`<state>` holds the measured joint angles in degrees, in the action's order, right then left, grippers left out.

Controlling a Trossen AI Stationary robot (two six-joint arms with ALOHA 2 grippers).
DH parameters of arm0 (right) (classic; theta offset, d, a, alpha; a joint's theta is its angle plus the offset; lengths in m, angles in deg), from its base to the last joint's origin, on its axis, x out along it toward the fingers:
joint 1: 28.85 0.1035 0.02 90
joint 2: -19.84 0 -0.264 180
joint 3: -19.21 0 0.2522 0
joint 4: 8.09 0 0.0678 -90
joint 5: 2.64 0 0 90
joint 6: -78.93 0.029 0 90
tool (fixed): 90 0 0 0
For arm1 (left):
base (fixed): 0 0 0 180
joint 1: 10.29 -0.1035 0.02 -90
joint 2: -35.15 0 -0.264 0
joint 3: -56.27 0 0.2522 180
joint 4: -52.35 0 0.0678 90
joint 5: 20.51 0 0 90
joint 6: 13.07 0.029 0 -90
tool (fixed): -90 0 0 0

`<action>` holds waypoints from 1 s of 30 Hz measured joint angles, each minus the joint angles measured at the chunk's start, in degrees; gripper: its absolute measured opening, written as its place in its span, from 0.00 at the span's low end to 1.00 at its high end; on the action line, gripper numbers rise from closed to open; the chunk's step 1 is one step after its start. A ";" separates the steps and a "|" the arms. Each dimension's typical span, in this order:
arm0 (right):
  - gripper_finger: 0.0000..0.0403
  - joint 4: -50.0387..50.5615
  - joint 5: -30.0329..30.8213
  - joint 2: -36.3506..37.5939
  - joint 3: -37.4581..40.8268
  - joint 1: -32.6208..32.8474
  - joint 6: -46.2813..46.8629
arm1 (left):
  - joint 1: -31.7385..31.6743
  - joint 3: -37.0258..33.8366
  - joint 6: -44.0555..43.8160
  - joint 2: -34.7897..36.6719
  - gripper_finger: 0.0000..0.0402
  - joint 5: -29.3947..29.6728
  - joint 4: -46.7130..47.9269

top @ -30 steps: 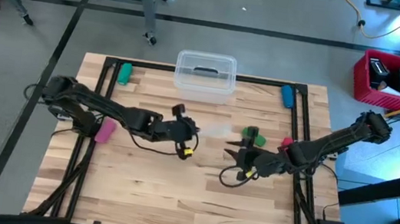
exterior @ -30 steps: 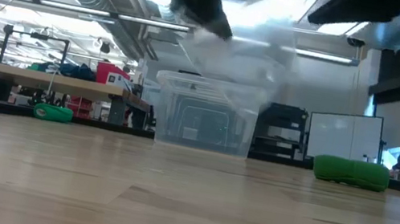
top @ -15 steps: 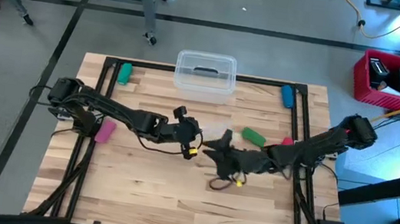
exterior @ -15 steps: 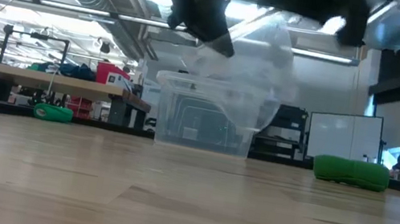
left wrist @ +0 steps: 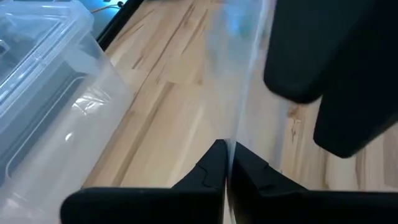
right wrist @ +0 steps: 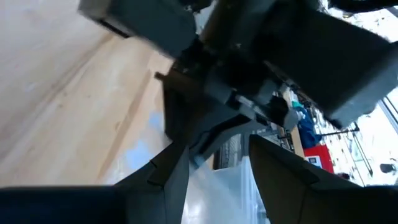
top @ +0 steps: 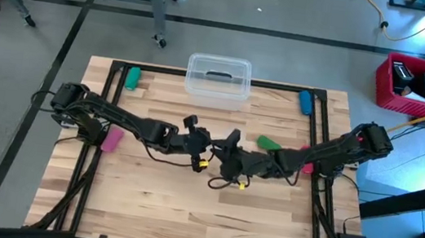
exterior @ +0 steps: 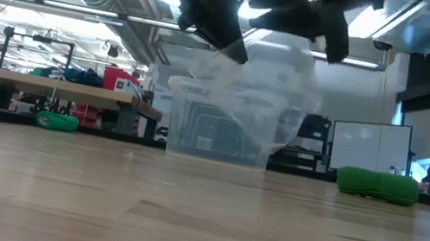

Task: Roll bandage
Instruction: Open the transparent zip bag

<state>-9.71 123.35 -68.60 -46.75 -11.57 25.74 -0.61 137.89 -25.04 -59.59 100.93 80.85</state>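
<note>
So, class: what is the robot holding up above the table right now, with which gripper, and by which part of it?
The left gripper is shut on the top edge of a clear plastic bag, which hangs above the table. The right gripper is open beside it.

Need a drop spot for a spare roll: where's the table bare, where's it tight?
Bare: the near half of the wooden table, below both arms. Crowded: centre, where the left gripper pinches a clear plastic bag and the right gripper meets it; clear lidded box behind them.

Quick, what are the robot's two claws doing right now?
Left gripper: shut on the thin clear plastic bag, held above the table.
Right gripper: open, both fingers beside the bag's edge.
</note>
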 joint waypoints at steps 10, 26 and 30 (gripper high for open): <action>0.42 7.86 -4.66 0.00 -0.42 -0.17 6.26 | -0.02 0.00 0.14 0.00 0.01 0.00 -0.23; 0.42 13.11 -4.06 -4.29 -0.39 -1.69 13.87 | 0.52 0.00 -2.57 0.00 0.01 0.04 -0.39; 0.42 12.44 -3.91 -7.09 -0.38 -1.53 15.12 | 0.55 -0.02 -2.89 0.35 0.01 0.06 -0.41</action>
<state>2.73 119.44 -75.69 -47.13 -13.10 40.86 -0.05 137.86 -27.93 -59.24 100.99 80.43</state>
